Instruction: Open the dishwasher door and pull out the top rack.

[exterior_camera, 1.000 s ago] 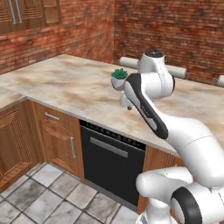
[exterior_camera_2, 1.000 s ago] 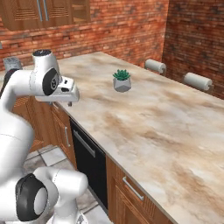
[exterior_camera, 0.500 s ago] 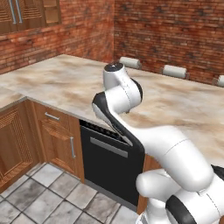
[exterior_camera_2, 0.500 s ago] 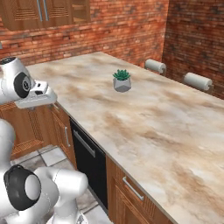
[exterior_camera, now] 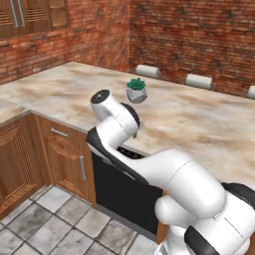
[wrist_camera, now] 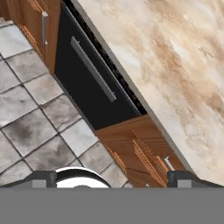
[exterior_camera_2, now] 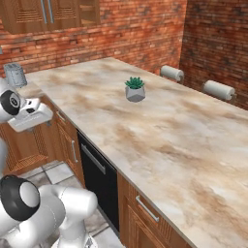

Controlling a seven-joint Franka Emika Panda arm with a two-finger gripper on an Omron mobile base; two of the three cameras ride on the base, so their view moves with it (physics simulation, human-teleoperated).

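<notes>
Hand view looks down across the dishwasher door [wrist_camera: 94,89], a flat black panel set under the edge of the marble tabletop [wrist_camera: 175,65], shut flush between brown wooden cabinets [wrist_camera: 140,148], with grey floor tiles [wrist_camera: 30,113] in front of it. Its silver bar handle [wrist_camera: 92,69] runs along the upper part of the panel and stands a little proud of it; that bar is the obvious place to take hold, near its middle so the pull stays even. The door looks rigid and hinged at its foot, so I would expect it to resist at first and then swing down under its own weight, and the smooth metal bar may be slippery for narrow fingers unless they hook well behind it. The top rack is hidden behind the shut door, so nothing can be said of what it holds; as a wire basket on runners it should slide lightly once reached. The hand [exterior_camera_2: 30,115] hangs out over the floor, well apart from the door, with its fingertips at the lower edge of the hand view spread wide. A small potted plant [exterior_camera_2: 135,89] sits on the tabletop.
</notes>
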